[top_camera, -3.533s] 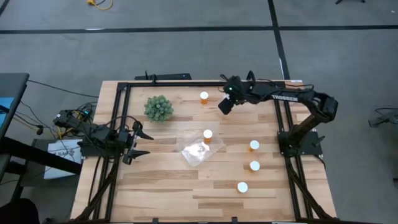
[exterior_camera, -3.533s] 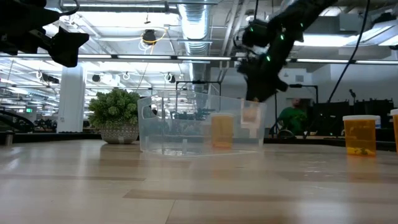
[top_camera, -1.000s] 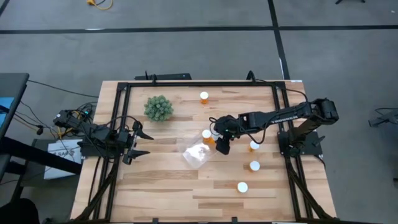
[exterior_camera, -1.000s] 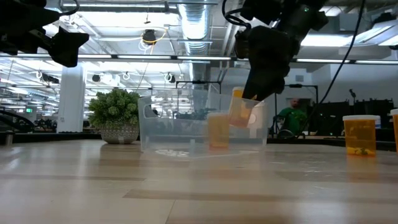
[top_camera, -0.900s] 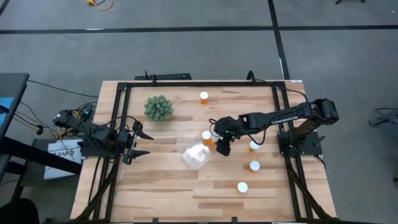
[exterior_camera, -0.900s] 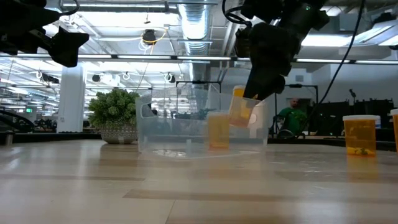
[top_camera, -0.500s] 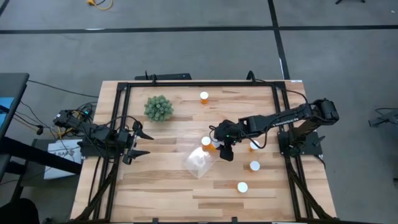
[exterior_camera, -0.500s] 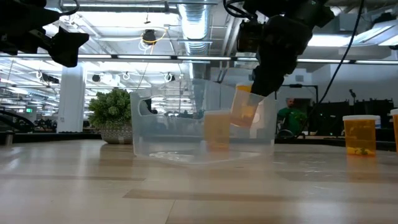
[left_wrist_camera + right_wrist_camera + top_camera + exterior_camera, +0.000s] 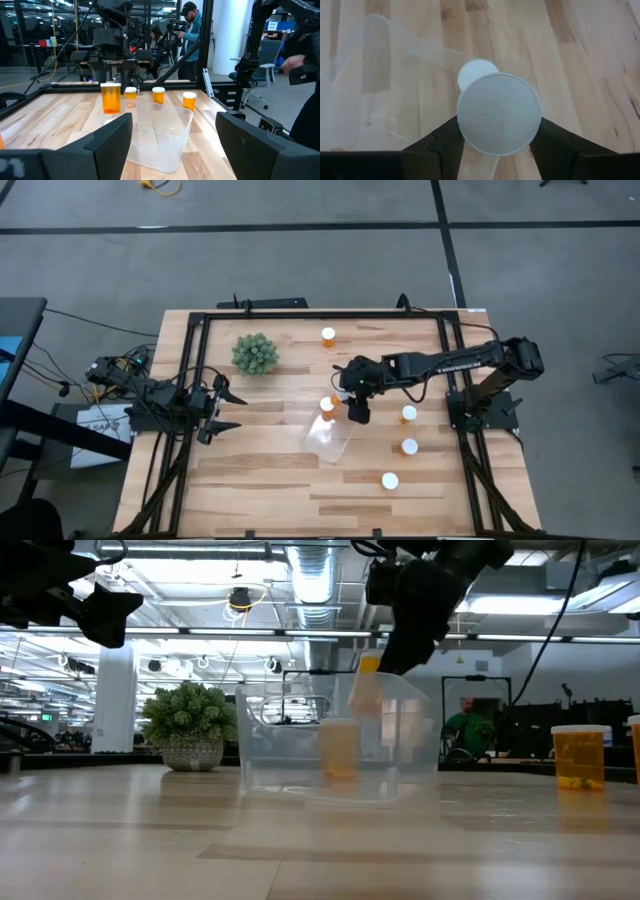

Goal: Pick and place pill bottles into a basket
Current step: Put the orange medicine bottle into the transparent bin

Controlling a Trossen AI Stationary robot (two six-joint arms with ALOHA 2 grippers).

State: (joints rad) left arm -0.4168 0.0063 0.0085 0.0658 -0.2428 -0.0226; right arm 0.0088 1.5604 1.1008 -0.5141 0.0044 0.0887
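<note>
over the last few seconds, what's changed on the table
The right gripper swung from the far edge to the clear plastic basket, now holding a white-capped orange pill bottle. The basket slid nearer and rightward; the bottle inside it shifted. The left gripper, green spiky plant and other bottles stayed.

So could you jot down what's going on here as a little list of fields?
right gripper: shut on a pill bottle, over the basket's edge
basket: clear, mid-table
second bottle: standing inside the basket
loose bottles: four
left gripper: open, waiting at the table's left edge
plant: far left
</note>
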